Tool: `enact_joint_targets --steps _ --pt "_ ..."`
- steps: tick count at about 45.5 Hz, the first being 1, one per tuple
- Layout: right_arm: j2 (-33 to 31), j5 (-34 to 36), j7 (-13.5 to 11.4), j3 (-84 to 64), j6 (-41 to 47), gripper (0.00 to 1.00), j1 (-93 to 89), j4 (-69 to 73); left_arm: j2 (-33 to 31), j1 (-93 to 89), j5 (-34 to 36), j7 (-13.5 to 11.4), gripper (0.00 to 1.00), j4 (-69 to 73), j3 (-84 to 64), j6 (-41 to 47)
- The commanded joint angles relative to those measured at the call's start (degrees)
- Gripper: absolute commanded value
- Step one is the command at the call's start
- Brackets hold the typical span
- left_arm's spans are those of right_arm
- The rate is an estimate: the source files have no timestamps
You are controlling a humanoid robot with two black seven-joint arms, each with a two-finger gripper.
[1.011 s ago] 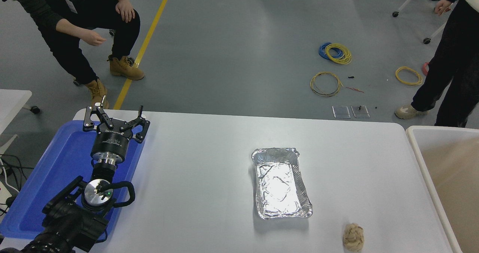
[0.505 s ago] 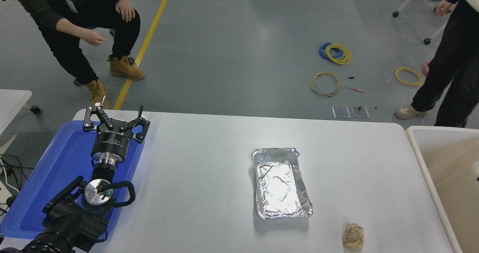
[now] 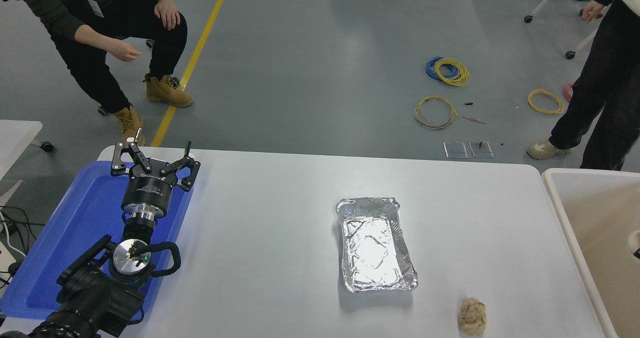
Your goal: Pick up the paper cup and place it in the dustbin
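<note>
The left gripper (image 3: 154, 159) is parked at about eight o'clock over the blue tray (image 3: 75, 228), its jaws spread open and holding nothing. Far across the table (image 3: 270, 228) at three o'clock, a sliver of the paper cup (image 3: 634, 238) shows at the edge inside the dustbin (image 3: 560, 203), with something dark just under it that may be the right gripper; whether that is open or closed I cannot tell. Between them lie the foil tray (image 3: 375, 245) and, at five o'clock, a crumpled paper ball (image 3: 472, 317).

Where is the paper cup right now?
In the head view the paper cup is just visible at the right edge, over the beige inside of the dustbin, well right of the foil tray.
</note>
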Motion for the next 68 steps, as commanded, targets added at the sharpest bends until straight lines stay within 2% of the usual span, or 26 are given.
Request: enact_joint_targets --steps 1,17,27,34,57,68 --pt "-0.4 0.1 -0.1 0.1 0.2 1.00 0.4 0.3 0.0 0.0 0.0 0.0 1.00 0.0 0.0 0.0" --pt "-9.1 -1.1 0.0 -2.2 0.6 1.00 17.0 11.0 0.0 0.0 0.0 0.0 1.00 0.0 0.0 0.0" --pt "-9.0 -1.1 0.0 -13.2 1.9 1.00 30.1 15.7 0.0 0.0 0.0 0.0 1.00 0.0 0.0 0.0" --pt "-9.4 -1.0 -0.1 -18.4 3.8 1.00 42.2 26.4 0.0 0.0 0.0 0.0 1.00 0.0 0.0 0.0" --pt "-8.7 -1.1 -0.1 -22.3 24.0 1.00 68.1 41.5 0.1 0.0 0.0 0.0 1.00 0.0 0.0 0.0" --pt "-5.8 -1.6 -0.1 -36.2 31.5 1.00 85.3 61.9 0.0 0.0 0.0 0.0 1.00 0.0 0.0 0.0"
